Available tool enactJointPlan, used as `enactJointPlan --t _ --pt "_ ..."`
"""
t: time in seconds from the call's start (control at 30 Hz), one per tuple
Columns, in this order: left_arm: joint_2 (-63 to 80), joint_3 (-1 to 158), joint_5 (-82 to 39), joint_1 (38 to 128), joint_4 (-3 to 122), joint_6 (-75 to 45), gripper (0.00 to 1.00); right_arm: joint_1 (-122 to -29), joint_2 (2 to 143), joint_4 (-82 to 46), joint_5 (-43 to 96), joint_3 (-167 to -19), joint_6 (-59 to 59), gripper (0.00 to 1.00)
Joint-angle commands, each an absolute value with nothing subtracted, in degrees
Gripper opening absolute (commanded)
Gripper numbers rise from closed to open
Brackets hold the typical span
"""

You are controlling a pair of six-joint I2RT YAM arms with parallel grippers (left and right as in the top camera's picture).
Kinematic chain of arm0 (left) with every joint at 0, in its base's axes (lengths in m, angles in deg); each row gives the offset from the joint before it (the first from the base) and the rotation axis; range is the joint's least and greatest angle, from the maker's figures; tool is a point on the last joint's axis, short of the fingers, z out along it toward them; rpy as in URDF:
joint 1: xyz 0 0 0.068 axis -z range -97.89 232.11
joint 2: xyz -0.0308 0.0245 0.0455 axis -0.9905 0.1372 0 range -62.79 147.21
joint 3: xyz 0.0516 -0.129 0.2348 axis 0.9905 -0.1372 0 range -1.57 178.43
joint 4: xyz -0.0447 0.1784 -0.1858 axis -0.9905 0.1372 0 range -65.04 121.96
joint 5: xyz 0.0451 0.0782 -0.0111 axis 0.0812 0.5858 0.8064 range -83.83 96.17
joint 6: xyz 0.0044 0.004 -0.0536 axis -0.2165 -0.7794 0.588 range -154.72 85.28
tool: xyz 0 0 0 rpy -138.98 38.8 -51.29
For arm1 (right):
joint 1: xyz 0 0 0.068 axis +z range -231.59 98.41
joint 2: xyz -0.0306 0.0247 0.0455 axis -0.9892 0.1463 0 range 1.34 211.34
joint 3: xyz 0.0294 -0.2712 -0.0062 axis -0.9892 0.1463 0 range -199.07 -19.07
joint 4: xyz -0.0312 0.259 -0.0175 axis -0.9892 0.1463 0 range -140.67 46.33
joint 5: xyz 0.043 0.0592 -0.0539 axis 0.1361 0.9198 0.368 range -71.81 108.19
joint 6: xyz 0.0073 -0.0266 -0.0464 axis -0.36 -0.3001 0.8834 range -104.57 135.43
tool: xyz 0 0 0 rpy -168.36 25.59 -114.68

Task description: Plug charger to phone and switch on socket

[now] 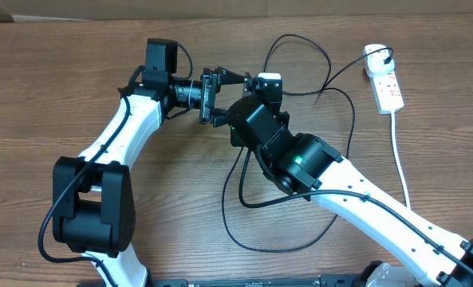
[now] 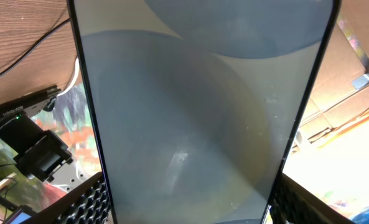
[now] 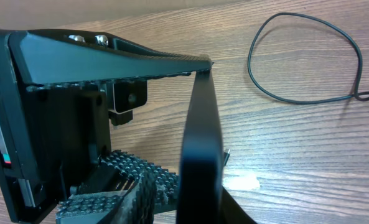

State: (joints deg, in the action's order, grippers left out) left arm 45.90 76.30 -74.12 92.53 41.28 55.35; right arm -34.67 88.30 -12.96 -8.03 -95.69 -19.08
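Phone (image 2: 196,112) fills the left wrist view, its grey screen facing that camera. It is off the table (image 1: 61,80), clamped by its long edges in the left claw (image 1: 207,97). The ribbed pads (image 2: 91,202) show at both lower corners, pressed to the phone's black rim, so the jaws stand fairly wide with the phone held across them. From overhead the phone is seen edge-on, a thin dark strip between the two arms near the middle of the table.

The right claw (image 1: 230,78) reaches in from the other side and meets the phone at its far end. In the right wrist view the phone's edge runs as a black band down the frame, with a ribbed finger on one side and a dark one on the other. The jaws are narrow, but I cannot tell whether they pinch the phone, something small, or nothing; that spot is too crowded to read.

The charger (image 3: 249,62) lies in loose black loops over the table, passing under the right arm. Its tip is not visible. Its white adapter (image 1: 376,54) sits plugged into the far end of the socket (image 1: 389,89), which lies at the table's right side, well apart from both claws. The switches are too small to read.
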Motion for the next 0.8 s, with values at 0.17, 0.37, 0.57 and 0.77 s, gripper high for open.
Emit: enactJointPlan --t 0.17,0.37,0.57,0.77 --pt "44.0 77.37 -75.52 92.66 41.15 53.97 0.66 -34.5 88.71 -13.57 -8.81 -97.16 -19.03 0.24" --pt "44.0 77.35 -75.5 92.66 41.15 52.29 0.64 -34.5 88.71 -14.27 -8.79 -97.16 -18.62 0.25" --pt "44.0 77.35 -75.52 92.81 41.17 50.32 0.63 -34.5 88.69 -14.23 -8.75 -97.16 -17.35 0.25" --pt "44.0 77.35 -75.5 93.36 41.17 49.93 0.63 -34.5 88.71 -14.14 -8.27 -97.16 -17.35 0.22"
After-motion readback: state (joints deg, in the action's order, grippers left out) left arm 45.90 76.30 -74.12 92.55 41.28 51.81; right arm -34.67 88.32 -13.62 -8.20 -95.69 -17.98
